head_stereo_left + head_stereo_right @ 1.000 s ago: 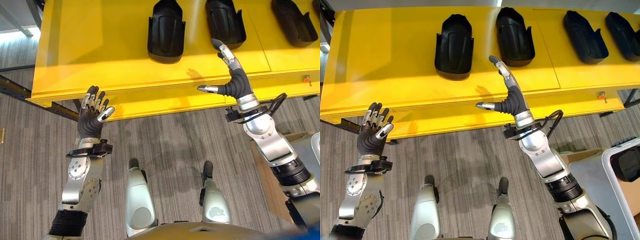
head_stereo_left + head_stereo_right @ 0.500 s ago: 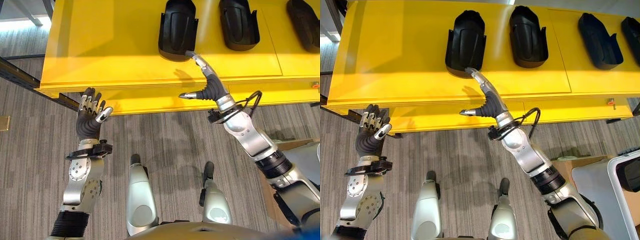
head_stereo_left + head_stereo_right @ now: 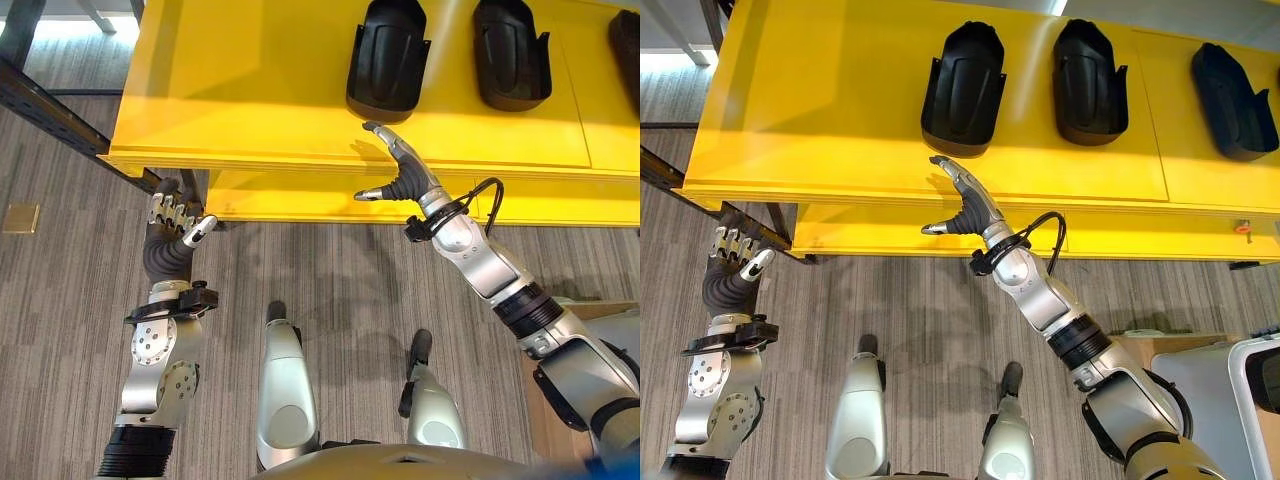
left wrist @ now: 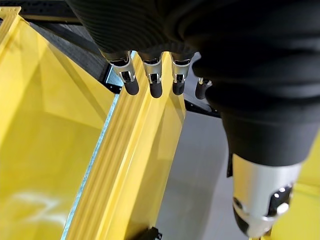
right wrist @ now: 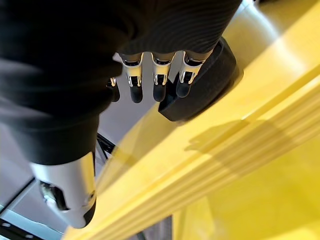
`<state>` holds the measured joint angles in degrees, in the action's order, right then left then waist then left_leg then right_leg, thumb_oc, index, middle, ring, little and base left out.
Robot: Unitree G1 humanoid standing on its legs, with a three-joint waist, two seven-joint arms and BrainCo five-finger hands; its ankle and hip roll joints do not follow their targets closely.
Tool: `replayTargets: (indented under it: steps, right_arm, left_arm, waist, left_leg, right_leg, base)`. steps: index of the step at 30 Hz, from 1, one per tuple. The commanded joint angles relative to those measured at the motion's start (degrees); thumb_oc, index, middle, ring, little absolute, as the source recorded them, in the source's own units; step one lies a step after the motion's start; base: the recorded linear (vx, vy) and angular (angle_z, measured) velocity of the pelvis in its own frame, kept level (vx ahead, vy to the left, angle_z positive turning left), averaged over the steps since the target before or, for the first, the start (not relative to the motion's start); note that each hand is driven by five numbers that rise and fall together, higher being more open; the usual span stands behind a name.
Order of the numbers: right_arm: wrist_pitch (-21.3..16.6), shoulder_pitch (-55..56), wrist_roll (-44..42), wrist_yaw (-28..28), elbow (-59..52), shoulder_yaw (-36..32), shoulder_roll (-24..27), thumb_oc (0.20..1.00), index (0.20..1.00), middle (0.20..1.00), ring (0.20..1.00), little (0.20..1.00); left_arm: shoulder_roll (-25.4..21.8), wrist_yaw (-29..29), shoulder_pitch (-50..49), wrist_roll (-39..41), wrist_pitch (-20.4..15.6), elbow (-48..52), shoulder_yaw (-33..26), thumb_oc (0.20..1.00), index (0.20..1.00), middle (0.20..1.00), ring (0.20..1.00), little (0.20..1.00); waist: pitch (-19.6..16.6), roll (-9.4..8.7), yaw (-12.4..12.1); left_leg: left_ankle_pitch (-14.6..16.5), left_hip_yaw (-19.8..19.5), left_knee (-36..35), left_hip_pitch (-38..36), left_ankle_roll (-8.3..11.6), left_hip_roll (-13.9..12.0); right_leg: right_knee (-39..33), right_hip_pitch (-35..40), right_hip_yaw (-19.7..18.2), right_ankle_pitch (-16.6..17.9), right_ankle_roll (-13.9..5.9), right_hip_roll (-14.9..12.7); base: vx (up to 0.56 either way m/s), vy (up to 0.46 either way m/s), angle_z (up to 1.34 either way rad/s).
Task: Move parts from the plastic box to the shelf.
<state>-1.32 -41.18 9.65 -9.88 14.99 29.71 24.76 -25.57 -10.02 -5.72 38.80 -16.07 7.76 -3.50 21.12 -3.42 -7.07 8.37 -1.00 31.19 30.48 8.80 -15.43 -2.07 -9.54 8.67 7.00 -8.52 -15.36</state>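
Three black moulded parts lie in a row on top of the yellow shelf (image 3: 250, 80): the left part (image 3: 388, 55), a middle part (image 3: 510, 55) and a right part (image 3: 1233, 85). My right hand (image 3: 400, 175) is open over the shelf's front edge, fingers stretched toward the left part and just short of it, holding nothing. In the right wrist view its fingertips (image 5: 160, 85) hang in front of that part (image 5: 210, 85). My left hand (image 3: 170, 235) is open and holds nothing, raised below the shelf's front left corner; its fingers (image 4: 150, 82) point toward the yellow edge (image 4: 125, 165).
A white plastic box (image 3: 1252, 385) shows at the lower right, beside a brown cardboard surface (image 3: 1145, 345). Dark metal shelf legs (image 3: 40, 95) run off to the left. Grey striped floor (image 3: 330, 280) lies in front of the shelf.
The camera has shifted, so the shelf sits further right in the picture. My right hand has moved left and down toward the left part's front rim. The left hand stays raised.
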Motion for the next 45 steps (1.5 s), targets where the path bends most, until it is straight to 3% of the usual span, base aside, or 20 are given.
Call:
replayTargets:
  steps: [1, 25, 45]
  right_arm:
    - [-0.66, -6.04, 1.31, -3.23, 0.76, -3.57, 0.44, 1.000, 1.000, 1.000, 1.000, 1.000]
    - [1.48, -17.59, 1.53, -5.36, 18.86, -1.54, 4.55, 1.000, 1.000, 1.000, 1.000, 1.000]
    - [2.21, -20.79, 1.93, -5.57, 23.29, -1.05, 6.08, 1.000, 1.000, 1.000, 1.000, 1.000]
  left_arm:
    - [-2.37, 0.21, -0.79, -1.32, -3.73, 4.77, -0.52, 1.000, 1.000, 1.000, 1.000, 1.000]
    - [-3.40, 0.63, -0.71, 0.24, -4.05, 5.12, 0.46, 1.000, 1.000, 1.000, 1.000, 1.000]
    - [-3.28, 0.67, -0.32, 0.70, -4.23, 4.39, 0.17, 1.000, 1.000, 1.000, 1.000, 1.000]
  waist:
    - [0.93, 0.12, -1.07]
    - [4.60, 1.94, -2.17]
    - [4.80, 2.29, -1.28]
  left_leg:
    - [-6.55, 3.11, -7.99, -1.00, -4.57, 3.49]
    - [-6.14, 2.80, -6.87, 1.30, -5.09, 4.24]
    - [-5.61, 2.99, -6.04, 1.78, -5.20, 4.23]
  right_leg:
    - [7.58, 3.20, 1.77, -7.89, -0.97, -2.32]
    - [9.78, 0.40, 1.41, -8.26, -0.74, -2.74]
    - [11.24, -1.07, 0.40, -8.85, -0.51, -2.52]
  base:
    - [-0.01, 0.004, 0.17]
    - [0.00, 0.009, 0.02]
    - [0.00, 0.000, 0.00]
